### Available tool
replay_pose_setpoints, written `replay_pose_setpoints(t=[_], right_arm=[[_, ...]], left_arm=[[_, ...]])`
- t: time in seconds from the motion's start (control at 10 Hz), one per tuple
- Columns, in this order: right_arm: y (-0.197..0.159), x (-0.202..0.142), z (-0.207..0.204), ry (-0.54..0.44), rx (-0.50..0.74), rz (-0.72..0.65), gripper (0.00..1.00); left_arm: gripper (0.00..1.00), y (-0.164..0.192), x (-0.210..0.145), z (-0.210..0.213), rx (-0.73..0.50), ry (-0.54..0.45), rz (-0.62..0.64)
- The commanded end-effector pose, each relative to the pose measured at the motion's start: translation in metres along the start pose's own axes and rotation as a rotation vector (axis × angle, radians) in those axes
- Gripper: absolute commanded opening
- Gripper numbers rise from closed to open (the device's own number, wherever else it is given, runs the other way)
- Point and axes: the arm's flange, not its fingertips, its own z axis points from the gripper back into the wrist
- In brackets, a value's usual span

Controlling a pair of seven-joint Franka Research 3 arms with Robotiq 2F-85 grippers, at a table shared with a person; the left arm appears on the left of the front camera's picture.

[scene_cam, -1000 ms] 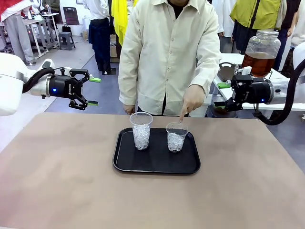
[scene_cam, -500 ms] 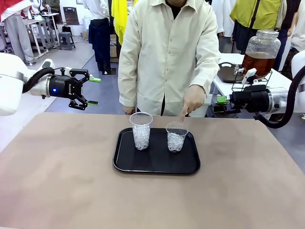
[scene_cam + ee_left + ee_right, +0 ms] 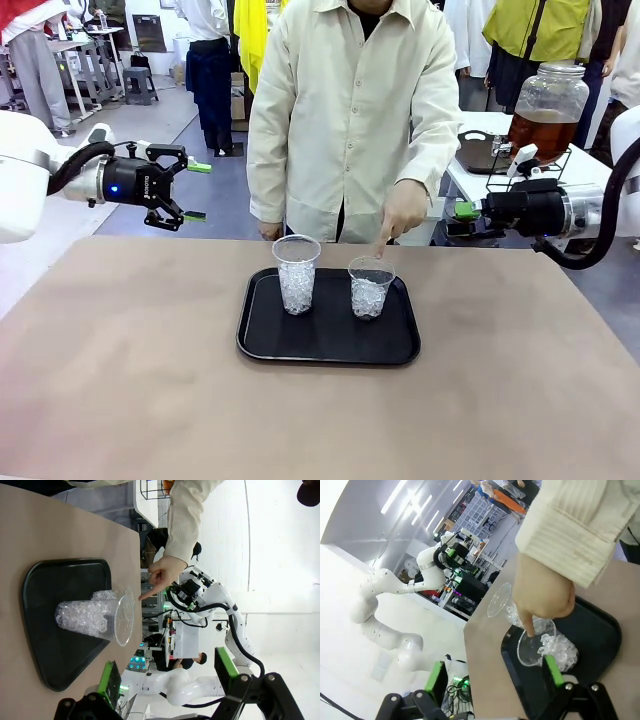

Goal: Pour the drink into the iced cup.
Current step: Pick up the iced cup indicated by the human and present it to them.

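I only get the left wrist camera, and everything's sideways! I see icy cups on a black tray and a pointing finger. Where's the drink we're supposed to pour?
Observer: The drink is in a big glass jar on a side table, past the right arm.
Operator: Oh! And which icy cup does the finger mean? They overlap in my picture.
Observer: The person's hand points into the shorter cup, on the robot's right. The taller cup stands beside it.
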Motion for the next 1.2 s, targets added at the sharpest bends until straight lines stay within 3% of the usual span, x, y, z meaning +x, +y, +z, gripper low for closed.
replay_pose_setpoints(t=[0.0,0.4,0.7,1.1], right_arm=[[-0.009,-0.007,-0.010,-0.031,-0.045,0.190,1.00],[-0.033,-0.036,-0.024,-0.051,0.000,0.593,1.00],[-0.048,-0.047,-0.027,0.002,0.092,0.661,1.00],[-0.043,-0.048,-0.027,-0.003,0.052,0.639,1.00]], left_arm=[[1.00,-0.002,-0.001,0.001,0.001,-0.004,0.010],[1.00,-0.002,-0.001,0.001,0.001,-0.004,0.010],[1.00,-0.002,-0.001,0.001,0.001,-0.004,0.010],[1.00,-0.002,-0.001,0.001,0.001,-0.004,0.010]])
